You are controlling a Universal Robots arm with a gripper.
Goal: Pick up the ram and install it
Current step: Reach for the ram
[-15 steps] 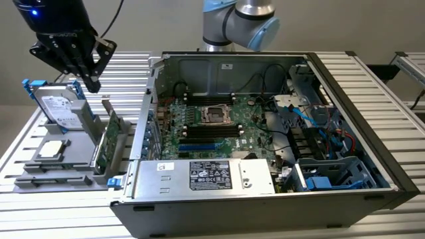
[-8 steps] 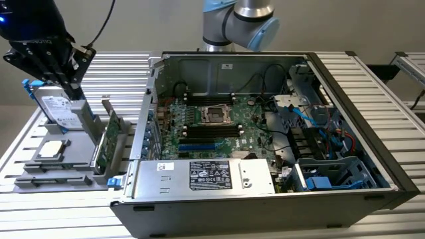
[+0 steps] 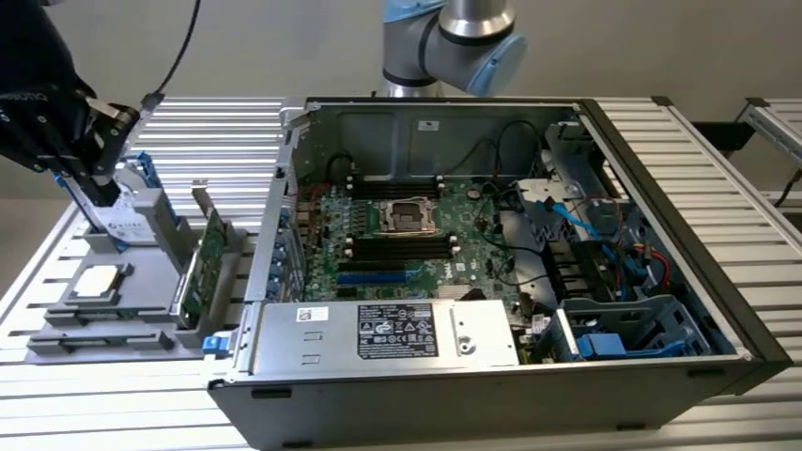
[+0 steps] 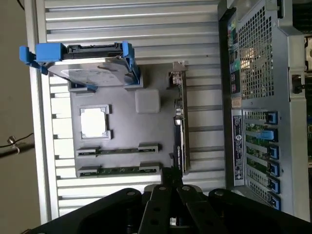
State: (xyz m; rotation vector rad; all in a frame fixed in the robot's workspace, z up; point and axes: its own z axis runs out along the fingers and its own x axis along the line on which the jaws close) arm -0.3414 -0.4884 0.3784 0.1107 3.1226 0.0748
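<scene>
I judge this to be the approach step. The long, narrow green ram stick (image 4: 119, 170) lies untouched in a slot of the grey moulded parts tray (image 4: 122, 126), beside the open black computer case (image 3: 376, 132). My arm reaches over the tray with the black gripper (image 4: 170, 178) pointing down at a slight tilt, fingers pressed together and empty. A grasp calls for them spread and lined up astride the stick's long edges.

Gripper (image 3: 105, 195): body cut off by exterior view's left edge. Arm (image 3: 452, 42): cut off at top. Ram (image 4: 119, 170), slot along tray (image 4: 126, 131) edge: mostly sunk, chips too small to tell.
</scene>
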